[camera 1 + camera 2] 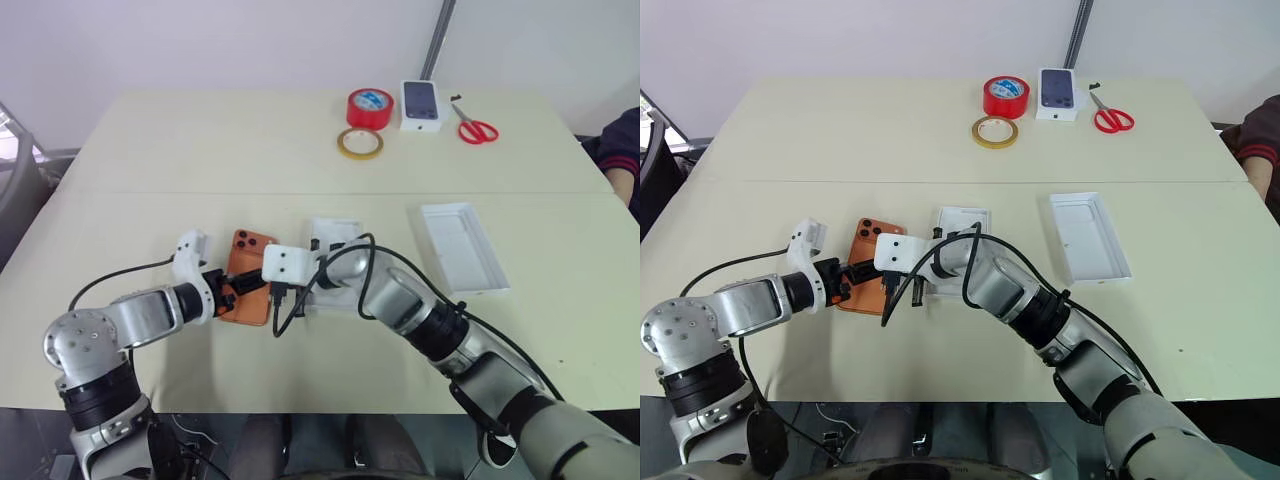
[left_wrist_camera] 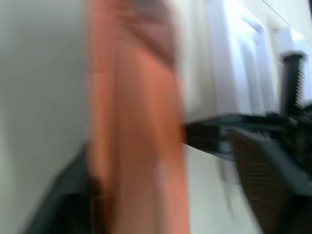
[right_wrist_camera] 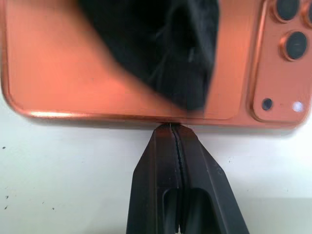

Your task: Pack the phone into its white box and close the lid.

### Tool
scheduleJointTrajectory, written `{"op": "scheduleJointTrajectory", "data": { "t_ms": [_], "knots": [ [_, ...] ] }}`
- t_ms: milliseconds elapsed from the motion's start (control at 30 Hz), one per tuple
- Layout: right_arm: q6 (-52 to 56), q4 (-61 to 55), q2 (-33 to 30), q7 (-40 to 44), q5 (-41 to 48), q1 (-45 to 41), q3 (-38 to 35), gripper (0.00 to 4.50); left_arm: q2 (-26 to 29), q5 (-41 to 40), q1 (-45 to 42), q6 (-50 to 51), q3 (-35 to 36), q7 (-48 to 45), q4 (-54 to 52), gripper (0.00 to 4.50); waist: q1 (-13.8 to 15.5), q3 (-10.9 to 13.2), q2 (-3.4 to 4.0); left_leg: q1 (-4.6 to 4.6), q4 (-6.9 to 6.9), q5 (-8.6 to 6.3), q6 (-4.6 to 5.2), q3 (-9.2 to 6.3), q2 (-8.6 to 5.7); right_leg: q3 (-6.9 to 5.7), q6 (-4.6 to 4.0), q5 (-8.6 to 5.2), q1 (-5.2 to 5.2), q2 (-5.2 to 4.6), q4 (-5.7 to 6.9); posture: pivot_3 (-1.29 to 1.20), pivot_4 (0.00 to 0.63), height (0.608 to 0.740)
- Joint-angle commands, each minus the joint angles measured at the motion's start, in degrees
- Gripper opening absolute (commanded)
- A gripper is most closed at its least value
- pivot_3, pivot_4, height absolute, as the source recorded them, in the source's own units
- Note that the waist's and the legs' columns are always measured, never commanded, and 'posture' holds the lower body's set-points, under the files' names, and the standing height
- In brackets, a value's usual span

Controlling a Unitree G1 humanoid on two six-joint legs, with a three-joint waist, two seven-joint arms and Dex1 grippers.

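- Pale cream table (image 1: 200, 150) fills most of the head views; a seam crosses it from side to side at mid-height. White wall behind, with a grey pole (image 1: 436, 40) rising at upper centre-right.
- A person's dark sleeve (image 1: 620, 150) enters at the right edge. Part of a chair shows at the left edge.
- Far side of the table, upper centre-right: red tape roll (image 1: 370, 108), yellowish tape ring (image 1: 360, 143) just in front of it, small white carton (image 1: 421, 106) printed with a dark phone, red-handled scissors (image 1: 476, 127) to its right.
- Phone (image 1: 247, 272): copper-orange, back up, lying flat on the table at lower centre-left, camera cluster at its far left corner.
- White box (image 1: 335, 232): just right of the phone, largely covered by the right arm; its inner floor cannot be made out.
- Lid (image 1: 463, 247): right of centre, open side up, well apart from the box and phone.
- Left gripper (image 1: 233, 290): comes in from the lower left, fingers at the phone's near left part. Left wrist view is blurred, with the orange edge close between dark fingers; whether they clamp the phone I cannot tell.
- Right gripper (image 3: 175, 134): fingers pressed together, nothing between them, tips touching the phone's long edge on the table surface in the right wrist view.
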Motion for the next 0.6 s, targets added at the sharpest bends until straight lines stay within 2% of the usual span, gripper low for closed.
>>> {"op": "scheduleJointTrajectory", "data": {
  "t_ms": [33,67,233,367,500,600],
  "knots": [
    [1.2,-5.9,-1.3,0.3,1.4,-0.6,-4.6,0.00,-0.4,-3.3,-0.6,0.4,2.6,1.2,-0.1,1.56,0.1,0.0,-0.02,-0.02,0.00,0.01,-0.01,0.00,0.00,0.00,0.00,0.00,-0.01,0.00,0.00,0.00,0.150,0.736],
    [1.9,-7.5,-1.9,0.8,2.0,-0.5,-5.6,0.00,-0.5,-4.1,-0.5,0.5,2.8,1.7,0.3,1.09,0.2,0.0,-0.03,-0.03,0.00,0.01,-0.02,0.00,0.00,0.00,0.00,0.00,-0.02,-0.01,0.00,0.00,0.150,0.736],
    [6.9,-17.4,-5.8,3.2,6.3,1.1,-10.9,0.00,-1.2,-8.9,-0.4,-1.2,4.2,6.0,3.5,1.09,0.2,0.0,-0.04,-0.04,-0.02,0.01,-0.02,0.00,0.00,0.00,0.00,0.00,-0.02,-0.01,-0.01,0.00,0.150,0.736],
    [9.3,-23.5,-10.4,4.5,9.3,3.3,-14.6,0.00,-0.4,-17.2,0.2,-6.1,2.9,11.0,5.5,0.05,0.3,0.0,-0.05,-0.03,-0.01,0.00,0.00,0.00,-0.01,0.00,0.00,0.00,0.03,-0.04,-0.06,0.00,0.150,0.736],
    [10.6,-28.1,-16.2,5.7,13.4,6.5,-20.9,0.00,1.2,-29.8,-0.2,-15.4,-1.8,18.1,6.2,0.05,0.4,0.1,-0.13,-0.06,-0.04,-0.02,0.02,-0.01,0.01,0.01,0.00,0.00,-0.01,-0.03,-0.06,0.00,0.150,0.736],
    [10.6,-30.9,-19.5,6.8,17.2,8.9,-25.8,0.00,2.0,-36.0,-0.6,-22.0,-6.9,22.1,5.6,0.05,0.4,0.1,-0.15,-0.07,-0.04,-0.05,0.08,0.00,0.01,0.02,0.00,0.00,0.01,-0.04,-0.09,0.00,0.150,0.736]
  ]
}}
